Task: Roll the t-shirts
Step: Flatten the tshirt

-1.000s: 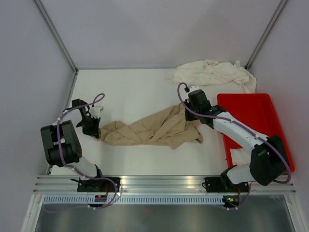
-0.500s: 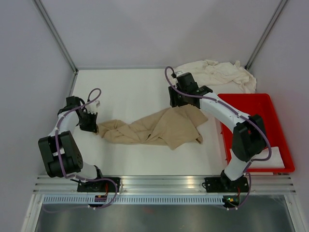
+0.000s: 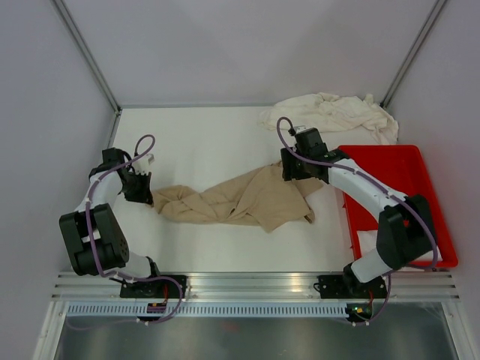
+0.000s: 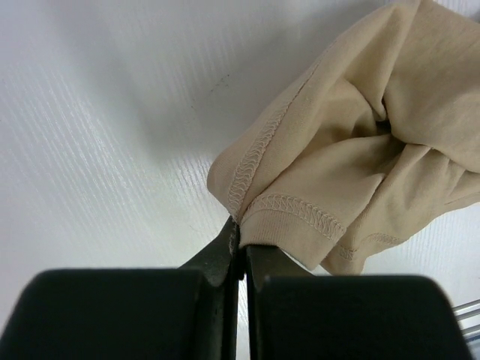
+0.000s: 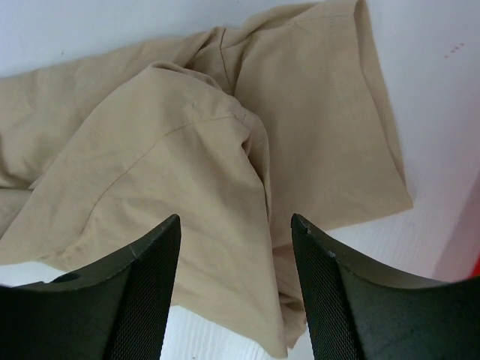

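Pinching the stitched hem of the tan t-shirt (image 3: 240, 201), the left gripper (image 4: 238, 234) is clenched. The right gripper (image 5: 235, 219) hangs spread, holding nothing, over the shirt's right edge; bare table (image 3: 202, 142) lies behind.

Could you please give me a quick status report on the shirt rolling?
Left gripper shut on hem of tan t-shirt. Right gripper open above its other end, empty. Shirt crumpled, not rolled. Cream t-shirts heaped far back, nothing blocking.
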